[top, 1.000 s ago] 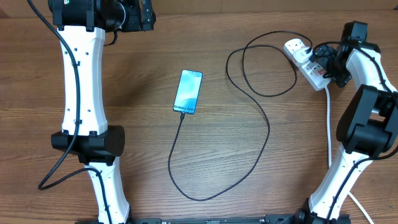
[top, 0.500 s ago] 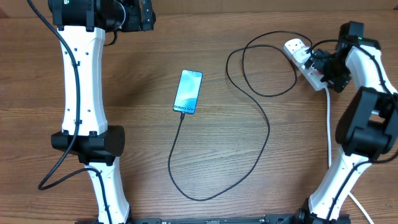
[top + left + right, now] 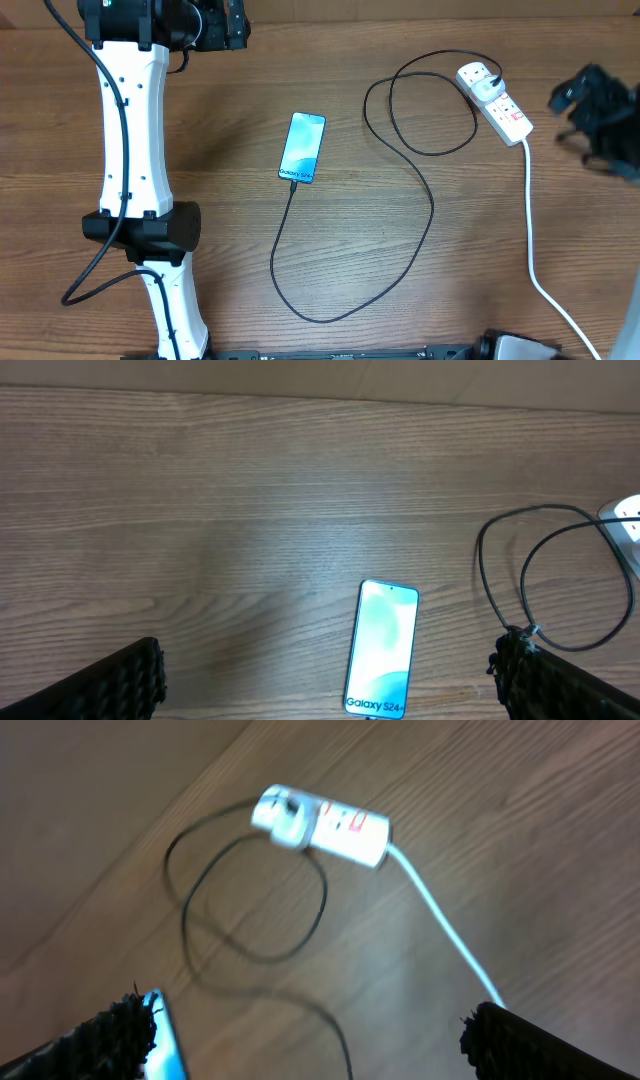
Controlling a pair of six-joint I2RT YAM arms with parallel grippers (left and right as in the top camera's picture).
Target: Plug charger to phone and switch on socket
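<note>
The phone (image 3: 303, 148) lay flat near the middle of the desk (image 3: 330, 60), screen lit. The black charger cable (image 3: 432, 212) ran from its lower end in a wide loop to the plug head (image 3: 477, 77), seated in the power strip (image 3: 505, 112). Whether the tip was fully home in the phone was too small to tell. The right tool (image 3: 598, 112) hung blurred to the right of the strip, touching nothing, its fingers (image 3: 115, 1035) spread wide and empty. The left tool (image 3: 222, 25) sat at the far left, likewise spread and empty. The switch seemed to be what was left, though its position could not be read. To do it well, one right fingertip would likely need to land squarely on the red switches (image 3: 340, 820) beside the plug head. It should press straight down so the light strip neither skidded nor tipped, and keep clear of the cable loop and the white lead (image 3: 528, 220).
</note>
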